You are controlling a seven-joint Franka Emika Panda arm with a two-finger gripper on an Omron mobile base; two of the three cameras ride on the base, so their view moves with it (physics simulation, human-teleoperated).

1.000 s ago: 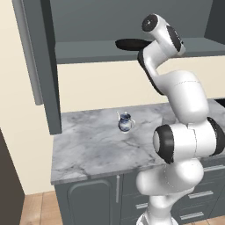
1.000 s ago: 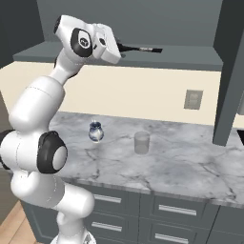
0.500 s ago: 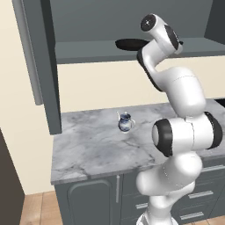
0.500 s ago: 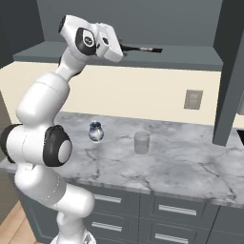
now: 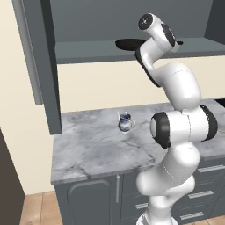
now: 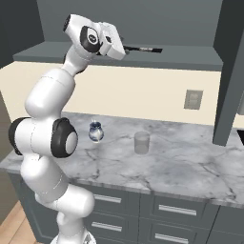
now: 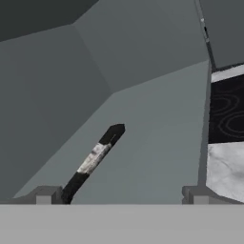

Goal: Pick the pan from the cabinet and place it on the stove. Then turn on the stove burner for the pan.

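Pan (image 5: 129,44) sits on the cabinet (image 5: 110,48) inner shelf, handle (image 7: 95,157) running out toward my hand and lying by one fingertip, not between the two. My end effector (image 7: 121,196) is up at the shelf edge, fingers (image 7: 44,196) spread, nothing pinched. Stove (image 7: 226,112) visible past the cabinet side. On the marble counter (image 6: 181,167) below: small blue-white jug (image 6: 96,132) and a glass (image 6: 141,142).

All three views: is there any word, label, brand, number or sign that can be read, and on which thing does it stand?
No readable text in any view.
Small blue and white patterned jug: a pattern, no letters.
Beige wall plate: blank.
Long thin dark pan handle: a pale shine, no marking.
Flat black glass cooktop: thin grey rings, no numbers.
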